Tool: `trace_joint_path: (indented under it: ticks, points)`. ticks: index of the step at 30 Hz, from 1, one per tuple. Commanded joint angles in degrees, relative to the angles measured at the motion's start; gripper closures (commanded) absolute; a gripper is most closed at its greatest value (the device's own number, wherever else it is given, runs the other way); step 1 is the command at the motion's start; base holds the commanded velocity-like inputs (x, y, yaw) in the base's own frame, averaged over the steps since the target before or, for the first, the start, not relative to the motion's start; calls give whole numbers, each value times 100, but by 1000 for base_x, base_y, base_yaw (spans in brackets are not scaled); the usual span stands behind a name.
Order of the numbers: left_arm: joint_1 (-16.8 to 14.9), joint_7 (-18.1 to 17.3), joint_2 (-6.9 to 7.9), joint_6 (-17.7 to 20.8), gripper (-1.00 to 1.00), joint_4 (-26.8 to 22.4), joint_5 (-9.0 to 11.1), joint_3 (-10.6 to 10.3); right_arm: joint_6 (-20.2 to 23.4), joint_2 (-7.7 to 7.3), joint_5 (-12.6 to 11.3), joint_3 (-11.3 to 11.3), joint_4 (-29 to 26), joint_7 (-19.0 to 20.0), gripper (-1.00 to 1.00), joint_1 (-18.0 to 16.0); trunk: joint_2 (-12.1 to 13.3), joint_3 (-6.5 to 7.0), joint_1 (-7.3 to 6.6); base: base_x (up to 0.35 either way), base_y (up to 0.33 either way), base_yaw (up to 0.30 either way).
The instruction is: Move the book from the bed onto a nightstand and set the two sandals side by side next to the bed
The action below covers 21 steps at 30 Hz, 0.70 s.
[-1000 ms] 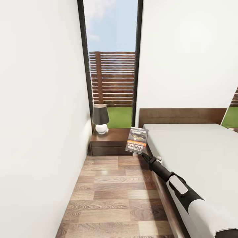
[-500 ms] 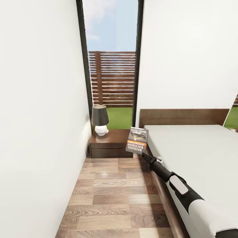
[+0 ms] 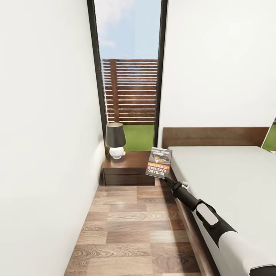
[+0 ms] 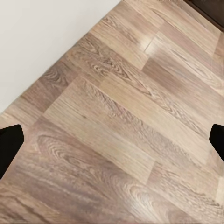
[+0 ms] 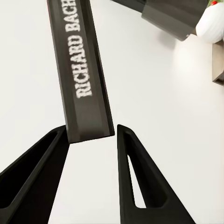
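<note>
Book (image 3: 158, 163) in grip, hanging in the air above the floor (image 3: 130, 230) in the narrow strip between the white wall and the bed (image 3: 230, 180), just beside the bed's left edge and not over the mattress. Pinching its lower edge with the right gripper (image 3: 165, 178), jaws drawn narrow on the thin volume; in the right wrist view, running the lettered spine of the book (image 5: 81, 70) straight away from the right gripper (image 5: 92, 133). Standing the long axis roughly upright, cover facing the head camera with its title upside down. Looking from the held book ahead and slightly left to the nightstand (image 3: 128, 166), tucked into the corner below the window, next to the headboard. Sharing that top with a lamp (image 3: 115, 140) at its far left, leaving the nearer right part bare. Judging the coming move: reaching forward and a little left, tipping the book flat, steering clear of the lamp. Dangling the left gripper (image 4: 114, 140) spread wide and empty over bare planks, so leaving the job to the right arm.
</note>
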Motion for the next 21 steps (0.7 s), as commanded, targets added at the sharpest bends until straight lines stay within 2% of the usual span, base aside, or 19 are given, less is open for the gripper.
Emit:
trace_joint_path:
  ticks: [1, 21]
  points:
    - [-5, -51, 2, 1, -100, 9, 61, -11, 42, -6, -82, 24, -1, 7, 100, -6, -3, -6, 1, 149, 0, 0]
    - [-5, -51, -5, -4, -100, 9, 61, -11, 50, -10, -76, 19, -1, -1, 100, -6, -3, -6, 1, 150, 0, 0]
